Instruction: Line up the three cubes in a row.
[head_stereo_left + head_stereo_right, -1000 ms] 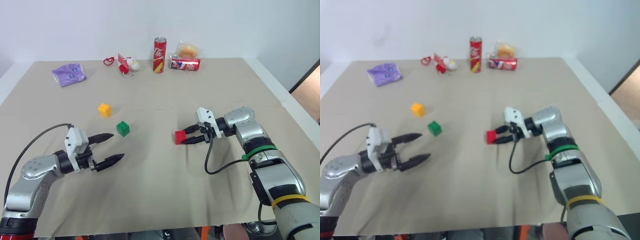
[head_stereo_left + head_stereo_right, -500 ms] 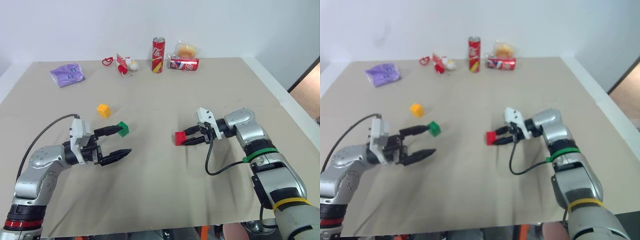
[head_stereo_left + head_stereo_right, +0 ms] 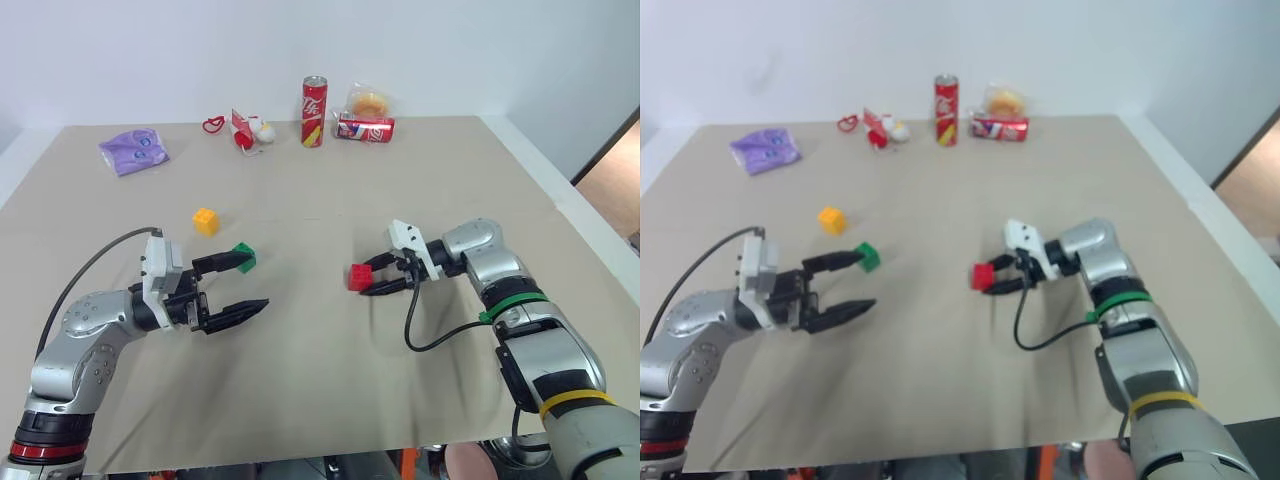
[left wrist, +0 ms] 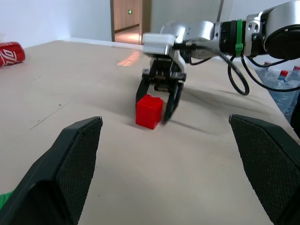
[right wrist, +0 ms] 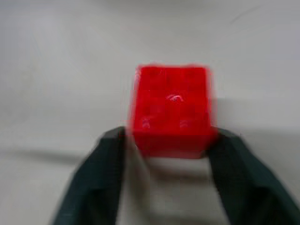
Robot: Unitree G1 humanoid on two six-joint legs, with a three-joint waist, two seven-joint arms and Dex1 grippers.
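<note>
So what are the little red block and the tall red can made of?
The red block looks like hard, smooth plastic: flat sides, crisp edges, and toy-brick bumps on top in the right wrist view. The tall can looks like thin painted metal, probably aluminium, with a silvery rim and a slight shine. Neither can be told for sure by looks alone.

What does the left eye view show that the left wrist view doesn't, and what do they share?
Left eye view alone: the yellow cube, the upright soda can, the purple bag. Left wrist view alone: a doorway behind the table. Both: the red cube on the table between the fingers of the right gripper, and the open left gripper.
</note>
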